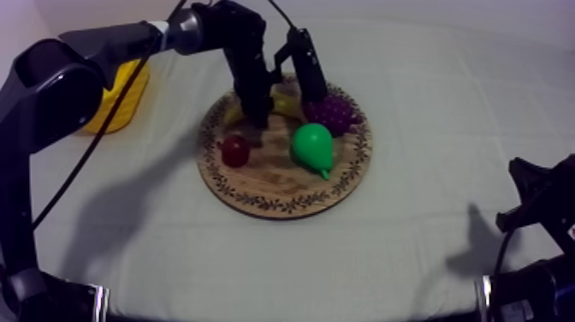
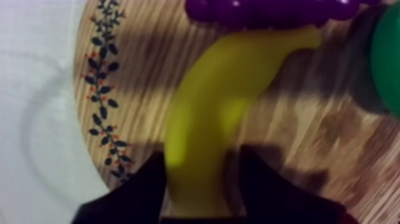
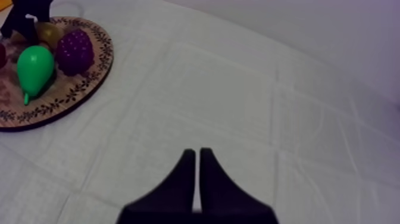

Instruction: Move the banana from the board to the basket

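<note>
The yellow banana lies on the round wooden board, its far end against the purple grapes. My left gripper is down on the board, and its two black fingers are closing on the banana's near end from both sides. In the top view my left arm reaches in from the upper left, with the left gripper at the board's back part over the banana. The yellow basket stands at the table's far left. My right gripper rests shut over bare cloth, low at the right.
On the board there are also a green pear, the grapes and a small red fruit. The pear sits close beside the banana. Open cloth stretches between the board and the basket.
</note>
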